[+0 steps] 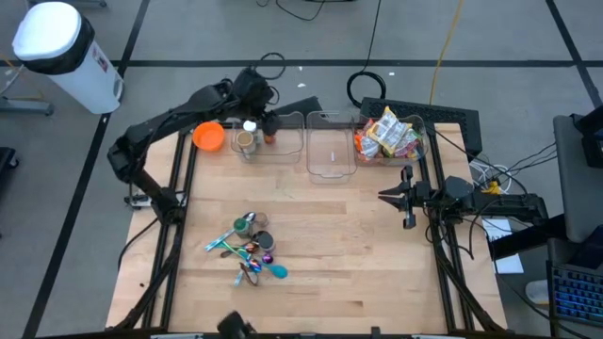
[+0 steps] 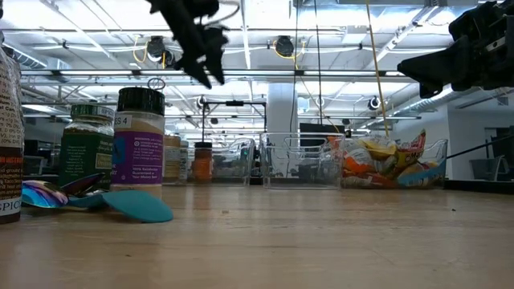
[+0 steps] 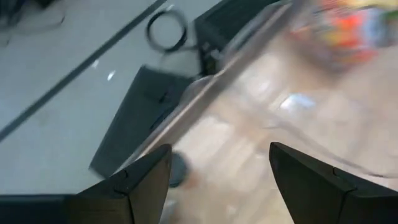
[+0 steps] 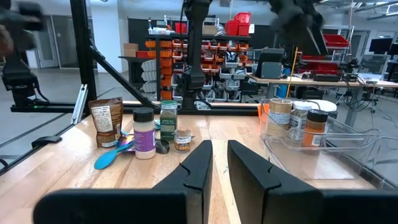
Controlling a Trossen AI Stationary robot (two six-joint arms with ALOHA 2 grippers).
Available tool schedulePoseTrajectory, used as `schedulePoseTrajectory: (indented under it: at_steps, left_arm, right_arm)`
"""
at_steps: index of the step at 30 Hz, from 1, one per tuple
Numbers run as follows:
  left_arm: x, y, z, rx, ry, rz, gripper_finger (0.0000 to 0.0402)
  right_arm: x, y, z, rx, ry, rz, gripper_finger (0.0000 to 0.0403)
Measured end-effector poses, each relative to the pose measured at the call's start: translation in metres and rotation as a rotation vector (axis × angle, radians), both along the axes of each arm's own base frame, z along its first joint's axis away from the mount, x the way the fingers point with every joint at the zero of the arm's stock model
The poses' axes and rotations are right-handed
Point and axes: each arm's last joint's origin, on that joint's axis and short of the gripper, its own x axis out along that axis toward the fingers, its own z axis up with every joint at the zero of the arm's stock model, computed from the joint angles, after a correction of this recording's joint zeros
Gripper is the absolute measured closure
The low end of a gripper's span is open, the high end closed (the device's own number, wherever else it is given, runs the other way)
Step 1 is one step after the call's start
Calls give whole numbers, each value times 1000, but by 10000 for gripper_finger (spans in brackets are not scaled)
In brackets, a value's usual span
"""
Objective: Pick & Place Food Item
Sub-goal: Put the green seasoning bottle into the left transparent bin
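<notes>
the left gripper (image 1: 267, 121) hangs at about 11 o'clock on the table, above the jars in the leftmost clear bin (image 1: 280, 135), just beside the orange bowl (image 1: 208, 137). in the left wrist view its fingers (image 3: 143, 180) stand spread apart with nothing between them, so it is released and empty.

toward 8 o'clock a cluster of spice jars and coloured spoons (image 1: 250, 250) lies on the wood. the middle clear bin (image 1: 331, 146) at 12 o'clock looks empty. at 1 o'clock the snack packets (image 1: 388, 135), the likely food items, sit piled in the right bin.

the right gripper (image 1: 403, 198) waits at 3 o'clock, well apart from the packets; its fingers (image 4: 199, 163) are nearly closed with only a thin gap, grasping nothing.

judged from this, no item is held, so the pick and the placing both remain.

readable writing is scant: "spic" on the near bottle (image 2: 10, 136) and a "4" on the white-labelled jar (image 2: 138, 140).
</notes>
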Motion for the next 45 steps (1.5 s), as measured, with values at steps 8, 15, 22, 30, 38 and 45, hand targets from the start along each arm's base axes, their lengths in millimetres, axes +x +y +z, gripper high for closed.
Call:
schedulePoseTrajectory:
  at_steps: [8,15,22,30,38,45]
  left_arm:
    - [29,-78,28,110,-134,-283,131]
    - [43,-137,36,149,-179,-494,130]
    - [47,-183,37,131,-193,-631,130]
    - [46,-217,37,121,-202,-732,131]
    - [44,-235,37,62,-226,-743,130]
    - [40,-252,35,-39,-234,-721,130]
  right_arm:
    - [0,0,0,0,0,0,360]
    - [0,0,0,0,0,0,360]
    - [0,0,0,0,0,-1,360]
    - [0,0,0,0,0,0,360]
    - [0,0,0,0,0,0,360]
    - [0,0,0,0,0,0,360]
